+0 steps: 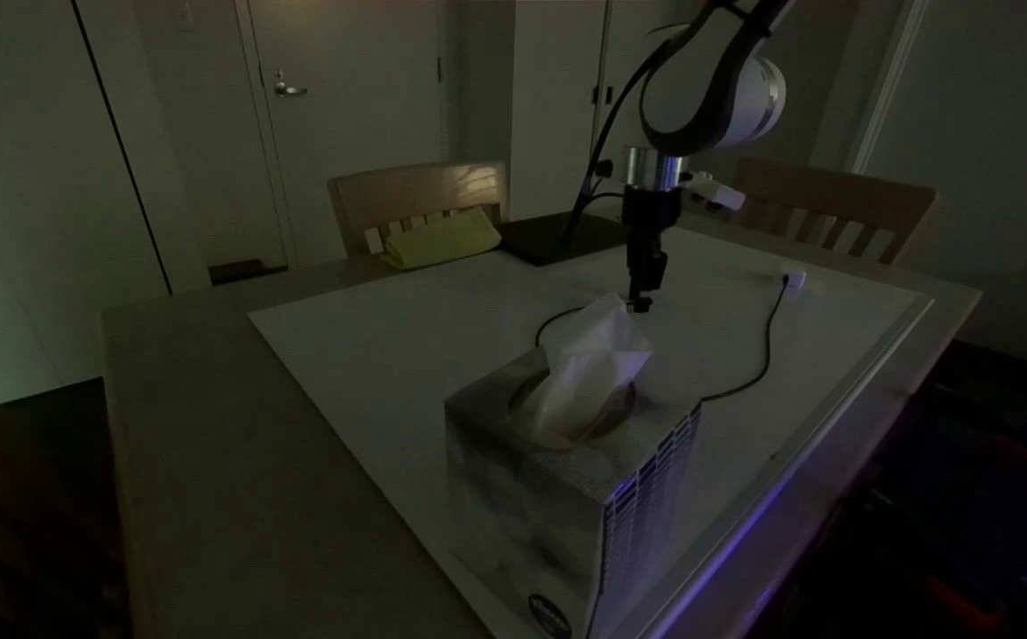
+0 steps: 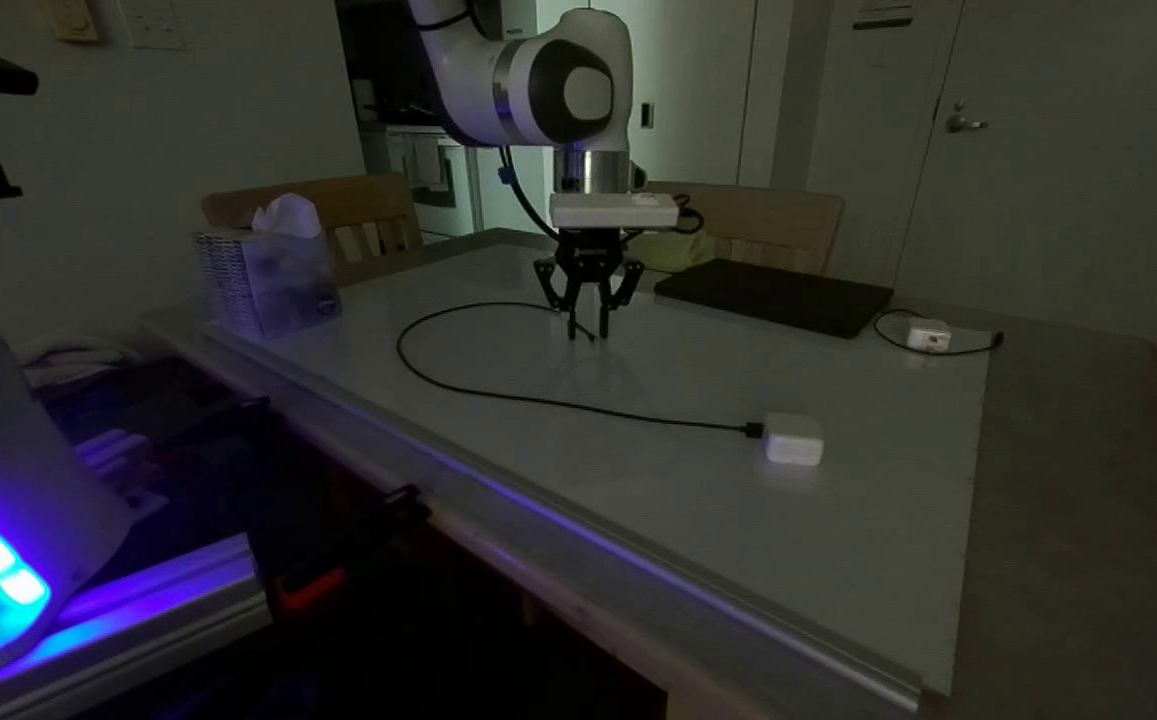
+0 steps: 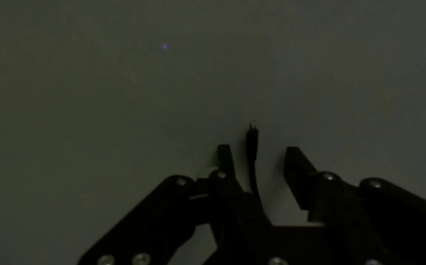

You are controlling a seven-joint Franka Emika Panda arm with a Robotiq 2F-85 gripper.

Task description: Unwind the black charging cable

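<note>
My gripper point(image 2: 588, 328) is partly spread, no grip on anything: in the wrist view the plug end point(image 3: 252, 145) of the black charging cable point(image 2: 578, 405) sits btwn my fingers point(image 3: 297, 173) w/ space either side. Rest of it runs in a wide curve on the white board point(image 2: 688, 500), far end at a white charger point(image 2: 793, 440). Markings: tissue box point(image 1: 522, 506) has a dark oval logo point(image 1: 549, 615) w/ pale script, too dim to read. Pale lettering point(image 2: 590, 252) on my gripper body = too small. Another charger point(image 2: 928, 335) near the dark pad point(image 2: 773, 297) has tiny marks, also illegible.
</note>
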